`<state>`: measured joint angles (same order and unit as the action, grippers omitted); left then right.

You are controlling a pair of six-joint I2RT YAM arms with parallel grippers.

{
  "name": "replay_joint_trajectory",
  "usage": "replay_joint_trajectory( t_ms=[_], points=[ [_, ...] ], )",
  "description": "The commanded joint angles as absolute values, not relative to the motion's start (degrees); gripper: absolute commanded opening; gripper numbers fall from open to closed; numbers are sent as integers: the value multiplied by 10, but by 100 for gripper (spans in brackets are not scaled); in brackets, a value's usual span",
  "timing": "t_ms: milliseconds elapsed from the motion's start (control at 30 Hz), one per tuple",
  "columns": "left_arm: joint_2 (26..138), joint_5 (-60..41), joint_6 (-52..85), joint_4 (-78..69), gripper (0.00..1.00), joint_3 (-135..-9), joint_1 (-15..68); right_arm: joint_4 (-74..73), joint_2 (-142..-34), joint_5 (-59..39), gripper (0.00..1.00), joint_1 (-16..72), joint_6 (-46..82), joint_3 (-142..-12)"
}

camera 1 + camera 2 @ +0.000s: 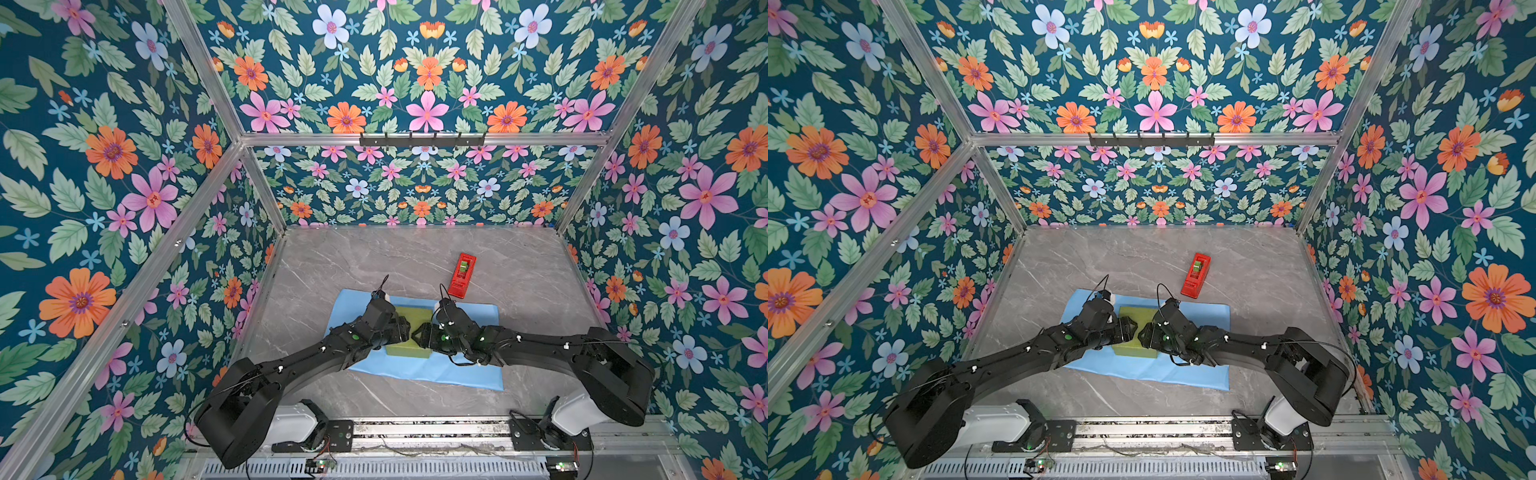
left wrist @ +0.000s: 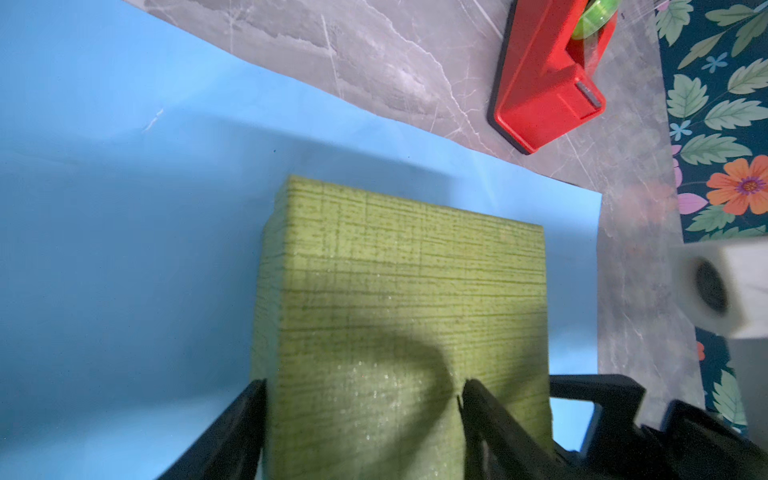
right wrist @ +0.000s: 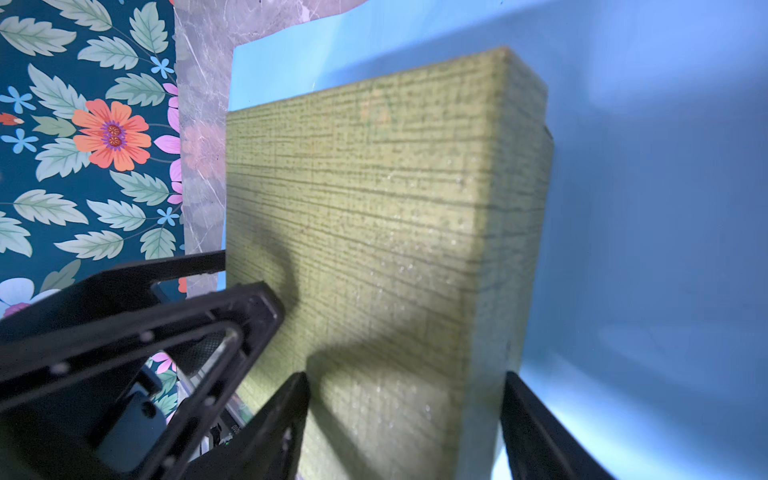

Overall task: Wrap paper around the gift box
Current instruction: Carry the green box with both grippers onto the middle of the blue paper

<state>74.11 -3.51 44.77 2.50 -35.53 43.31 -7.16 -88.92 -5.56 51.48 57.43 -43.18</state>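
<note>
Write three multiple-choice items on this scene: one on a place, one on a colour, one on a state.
1. The dispenser stands:
A. on the paper
B. on the bare table, beyond the paper
C. on the box

2. The dispenser is:
A. red
B. yellow
C. white

3. The box is:
A. fully wrapped
B. half covered by a fold
C. bare, on the spread paper

Key:
1 B: both top views show it on the marble, clear of the paper's far edge.
2 A: its body is red in both top views and in the left wrist view.
3 C: no paper lies over the green top, and the sheet is spread out under the box.
</note>
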Motion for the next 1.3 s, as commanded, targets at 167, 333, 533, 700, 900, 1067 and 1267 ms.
replay_joint_trajectory(
  t_ms=[167,333,533,700,900,1067,1267],
  points=[
    [739,-44,438,-3,77,-347,428,-105,-900,-67,71,517,571,-437],
    [746,-53,436,-14,77,-348,426,-105,-898,-66,71,518,573,-434],
    [751,-69,437,-28,77,-355,425,-103,-890,-64,71,517,572,-437],
    [759,-63,433,-27,77,-360,425,-102,-895,-65,71,517,570,-437],
    [758,-56,438,-23,77,-356,424,-98,-902,-61,72,517,568,-439],
    [748,-44,440,-20,78,-351,424,-98,-911,-63,73,517,566,-444],
    [747,-35,440,-15,80,-352,424,-97,-915,-61,77,517,565,-447]
  ],
)
